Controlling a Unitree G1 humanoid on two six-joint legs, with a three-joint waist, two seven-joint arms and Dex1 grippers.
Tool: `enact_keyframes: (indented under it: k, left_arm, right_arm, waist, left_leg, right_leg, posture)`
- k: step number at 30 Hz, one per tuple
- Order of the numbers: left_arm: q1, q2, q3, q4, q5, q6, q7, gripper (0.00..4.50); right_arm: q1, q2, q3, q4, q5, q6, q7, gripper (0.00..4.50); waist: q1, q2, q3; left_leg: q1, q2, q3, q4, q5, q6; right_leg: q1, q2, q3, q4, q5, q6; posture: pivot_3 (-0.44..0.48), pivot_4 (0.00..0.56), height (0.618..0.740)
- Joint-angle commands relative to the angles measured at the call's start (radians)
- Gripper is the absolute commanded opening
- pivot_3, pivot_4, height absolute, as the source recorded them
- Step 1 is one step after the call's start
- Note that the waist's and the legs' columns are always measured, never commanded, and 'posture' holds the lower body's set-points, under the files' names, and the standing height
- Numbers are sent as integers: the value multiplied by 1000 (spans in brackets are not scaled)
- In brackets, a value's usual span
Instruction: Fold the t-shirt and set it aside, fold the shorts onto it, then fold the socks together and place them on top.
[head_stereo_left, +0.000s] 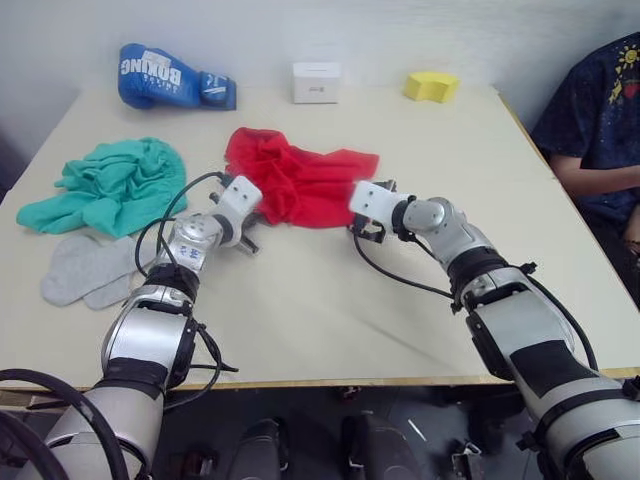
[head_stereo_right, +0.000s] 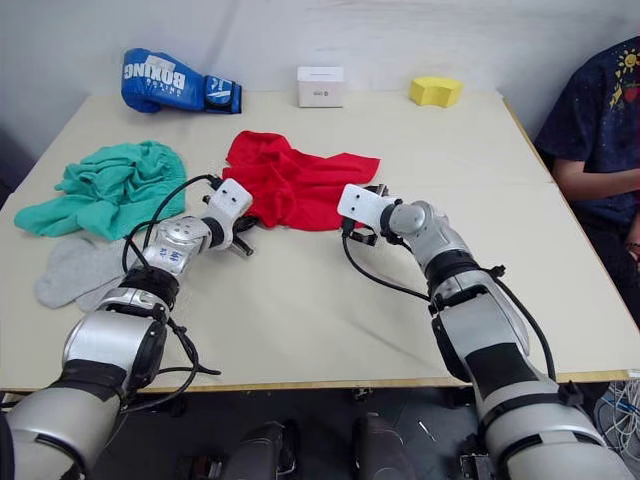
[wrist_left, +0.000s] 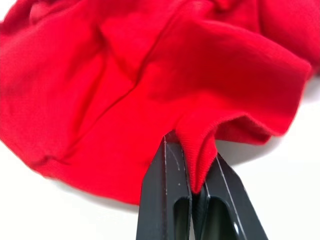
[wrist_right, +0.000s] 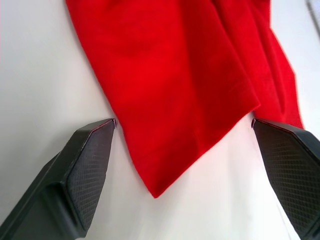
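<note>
The red t-shirt (head_stereo_left: 300, 180) lies crumpled in the middle of the table. My left gripper (wrist_left: 192, 185) is shut on a fold of its near left edge, with red cloth pinched between the black fingers (wrist_left: 165, 190). My right gripper (wrist_right: 185, 150) stands open at the shirt's near right corner, and a point of red cloth (wrist_right: 165, 170) lies between its wide-spread fingers (wrist_right: 87, 165). The teal shorts (head_stereo_left: 115, 185) lie bunched at the left of the table. The grey socks (head_stereo_left: 85, 270) lie flat just in front of them.
At the table's far edge lie a blue boxing glove (head_stereo_left: 170, 77), a small white box (head_stereo_left: 316, 82) and a yellow sponge-like block (head_stereo_left: 432, 86). A person in a dark shirt (head_stereo_left: 600, 110) sits at the right side of the beige table (head_stereo_left: 330, 310).
</note>
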Motion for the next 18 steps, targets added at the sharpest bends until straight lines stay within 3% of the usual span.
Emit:
enact_keyframes:
  k: [1, 7, 8, 12, 18]
  left_arm:
    - [31, 31, 15, -8, 0, 40, -21, 28]
    - [53, 39, 31, -54, -4, 65, -30, 28]
    - [57, 40, 32, -63, -5, 71, -32, 4]
    - [82, 50, 44, -99, -13, 90, -33, 0]
    - [116, 65, 67, -148, -22, 113, -36, 0]
  right_arm:
    - [-24, 49, 44, 42, -44, 30, -14, 4500]
    - [-50, 53, 135, 104, -175, 12, -265, 4500]
    - [-53, 53, 140, 111, -181, 9, -282, 4315]
    - [-56, 57, 157, 129, -196, -3, -304, 3292]
    - [-48, 56, 127, 142, -167, 4, -270, 1167]
  waist:
    - [-6, 0, 0]
    - [-19, -1, 0]
    - [-18, -1, 0]
    - [-14, -1, 0]
    - [-10, -1, 0]
  left_leg:
    - [0, 1, 0, 0, 0, 0]
    - [1, 1, 1, -1, 0, -2]
    - [0, 1, 1, -1, 0, -2]
    - [0, 1, 1, -1, 0, -2]
    - [0, 1, 1, -1, 0, -2]
  right_leg:
    - [0, 0, 0, 0, 0, 0]
    - [-1, 0, 0, 0, 0, 0]
    - [-1, 0, 1, 0, 0, 0]
    - [0, 0, 1, 0, 0, 0]
    - [-1, 0, 1, -1, 0, 0]
  posture:
    - [0, 150, 740]
    - [0, 150, 740]
    - [0, 150, 740]
    - [0, 150, 740]
    - [0, 150, 740]
